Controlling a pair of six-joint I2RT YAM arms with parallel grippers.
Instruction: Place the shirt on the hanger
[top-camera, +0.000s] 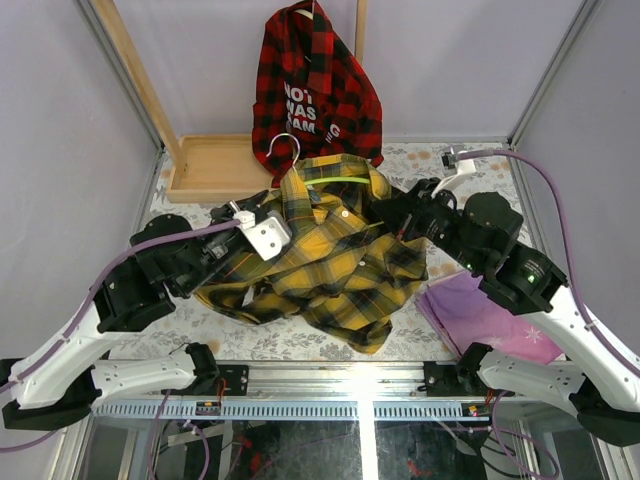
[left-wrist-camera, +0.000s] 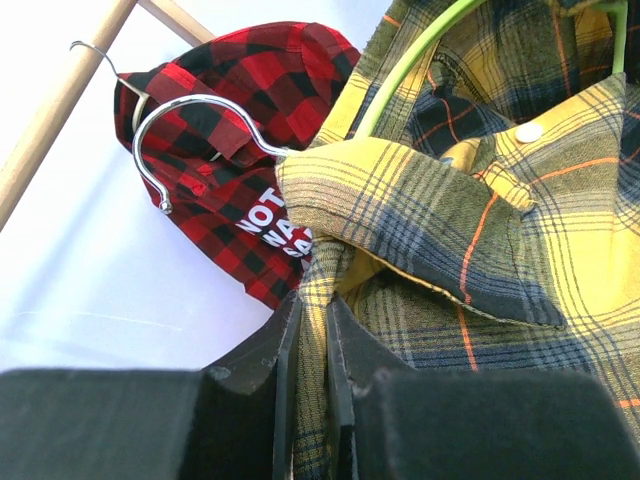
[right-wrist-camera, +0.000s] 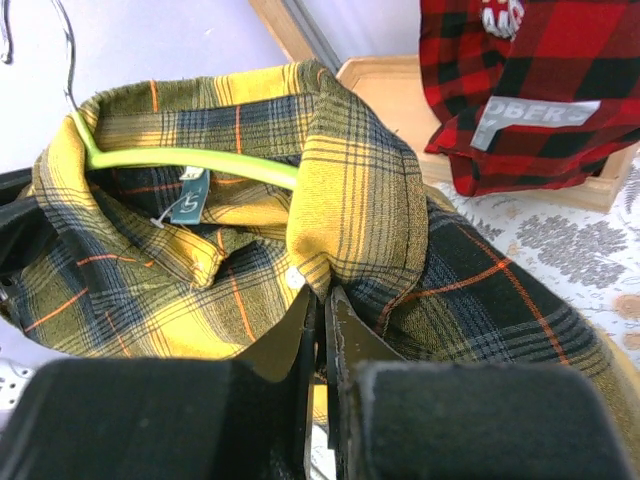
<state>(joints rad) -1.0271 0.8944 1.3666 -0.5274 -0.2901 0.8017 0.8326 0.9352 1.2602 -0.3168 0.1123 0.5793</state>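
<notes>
Pinching a twisted fold of the yellow and dark green plaid flannel shirt (left-wrist-camera: 450, 220) with the left gripper (left-wrist-camera: 312, 315), black fingers (left-wrist-camera: 285, 360) pressing together on cloth just below the collar. Clamping another fold of the same shirt on the collar's opposite side with the right gripper (right-wrist-camera: 320, 305), squeezing almost flush on the plaid caught in between. Holding the collar propped up between the two arms, with body and sleeves sprawling rumpled across the middle of the floral-patterned table (top-camera: 290, 340). Carrying the thin lime-green wire hanger (right-wrist-camera: 190, 158) inside the neck opening, running crosswise under the collar and poking its shiny metal hook (left-wrist-camera: 190, 110) out past the collar toward the back. Sitting just in front of a red-and-black plaid shirt with white lettering (top-camera: 315, 90), itself hanging on a light wooden rack frame (top-camera: 135, 75) at the far edge. Lying with the right hem just beside a flat purple cloth (top-camera: 480, 310) near the right arm's base.
</notes>
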